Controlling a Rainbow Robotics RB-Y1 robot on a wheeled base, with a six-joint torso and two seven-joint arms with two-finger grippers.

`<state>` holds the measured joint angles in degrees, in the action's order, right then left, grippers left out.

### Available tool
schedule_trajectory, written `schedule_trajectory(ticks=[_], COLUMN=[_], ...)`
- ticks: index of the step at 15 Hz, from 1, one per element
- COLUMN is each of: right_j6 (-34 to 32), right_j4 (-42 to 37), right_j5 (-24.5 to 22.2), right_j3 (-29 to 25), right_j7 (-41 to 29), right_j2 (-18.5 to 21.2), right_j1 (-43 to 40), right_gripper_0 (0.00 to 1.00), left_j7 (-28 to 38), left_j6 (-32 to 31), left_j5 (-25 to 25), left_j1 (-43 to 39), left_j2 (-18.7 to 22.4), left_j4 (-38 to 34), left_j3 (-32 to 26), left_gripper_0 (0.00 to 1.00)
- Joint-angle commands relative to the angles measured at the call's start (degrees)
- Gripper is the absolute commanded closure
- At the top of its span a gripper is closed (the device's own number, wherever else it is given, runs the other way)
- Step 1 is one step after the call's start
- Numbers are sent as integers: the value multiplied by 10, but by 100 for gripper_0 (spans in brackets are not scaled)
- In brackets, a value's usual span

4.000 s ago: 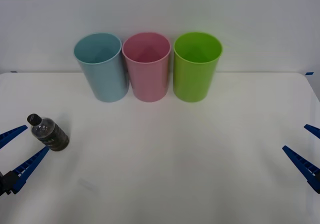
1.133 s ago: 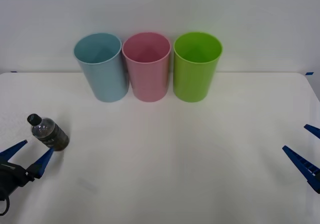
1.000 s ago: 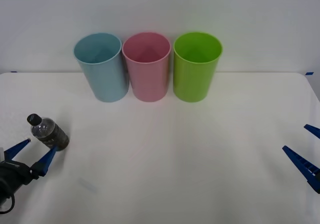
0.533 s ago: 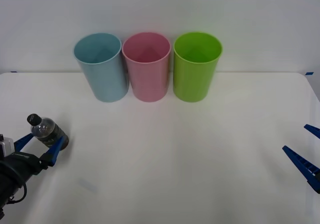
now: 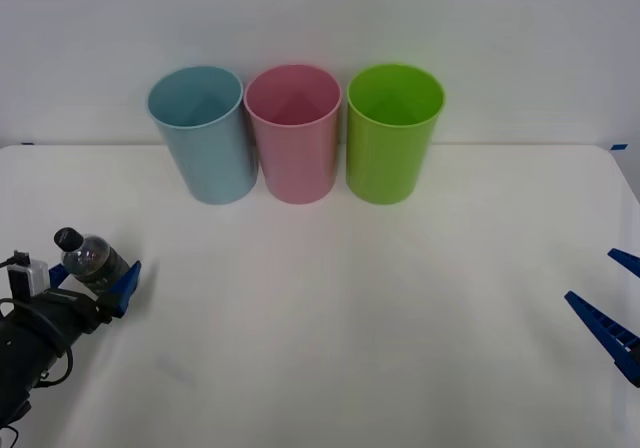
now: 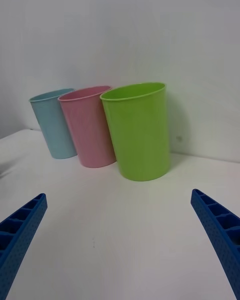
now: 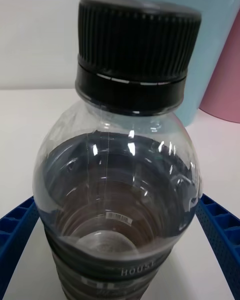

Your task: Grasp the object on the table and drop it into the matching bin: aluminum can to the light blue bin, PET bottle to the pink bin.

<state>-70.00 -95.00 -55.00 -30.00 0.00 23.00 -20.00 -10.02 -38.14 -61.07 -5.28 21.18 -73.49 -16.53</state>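
Moving forward since a second ago, the left gripper (image 5: 92,280) has slid up around the bottle (image 5: 93,262), which has stayed on its spot at the left side of the table (image 5: 330,308). Earlier its blue fingers pointed at the bottle from short of it; now one finger (image 5: 126,286) lies along the bottle's right side and the other on its left. The fingers are spread, one on each side of the body at the dark label band (image 7: 105,275); whether they press the plastic cannot be told. The bottle stands upright between them, its black cap (image 7: 137,55) up and clear of the fingers.

Beyond that gripper, well apart at the back of the table, stand three bins in a row, close together: the light blue bin (image 5: 200,133) most nearly ahead of the bottle, the pink bin (image 5: 293,133) next to it, then the lime green bin (image 5: 393,133).

Unmoved at the table's right edge, the right gripper (image 6: 120,240) hovers with its fingers spread wide and nothing between them, the green bin nearest ahead of it.
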Motion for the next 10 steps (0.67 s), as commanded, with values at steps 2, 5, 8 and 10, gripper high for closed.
schedule_trajectory(ticks=[2,5,8,10], right_j6=[0,0,0,0], right_j4=[0,0,0,0], right_j5=[0,0,0,0], right_j3=[0,0,0,0], right_j7=[0,0,0,0], right_j2=[0,0,0,0], right_j1=[0,0,0,0], right_gripper_0=[0,0,0,0], left_j7=[-6,-8,-11,-12], left_j6=[0,0,0,0], left_j5=[0,0,1,4], left_j1=[12,13,12,12], left_j2=[0,-2,-2,-1], left_j4=[15,15,14,14], left_j3=[0,-1,-1,-1], left_gripper_0=[0,0,100,100])
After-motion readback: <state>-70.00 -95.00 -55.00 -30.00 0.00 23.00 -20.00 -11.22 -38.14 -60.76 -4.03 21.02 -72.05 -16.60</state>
